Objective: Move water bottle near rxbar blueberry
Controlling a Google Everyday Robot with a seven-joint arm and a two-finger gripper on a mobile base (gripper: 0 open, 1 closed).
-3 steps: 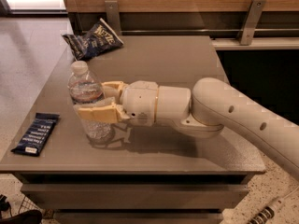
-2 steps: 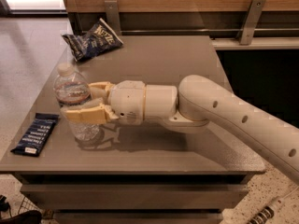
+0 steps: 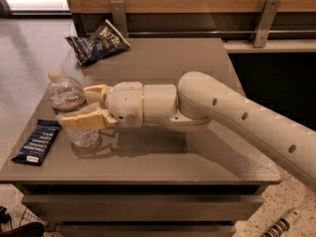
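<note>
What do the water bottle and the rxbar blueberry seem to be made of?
The water bottle, clamped in the gripper at the table's left: clear thin plastic, see-through, white cap. The rxbar blueberry: likely plastic-film wrapper, flat, dark navy, printed.

The gripper (image 3: 74, 106), at the bench's (image 3: 173, 58) near left, clasps the bottle (image 3: 63, 94). The near one of its fingers (image 3: 86, 118) covers the bottle's middle. The arm (image 3: 256, 122) runs off the right edge. The rxbar's (image 3: 37, 143) white text is too small to read.
</note>
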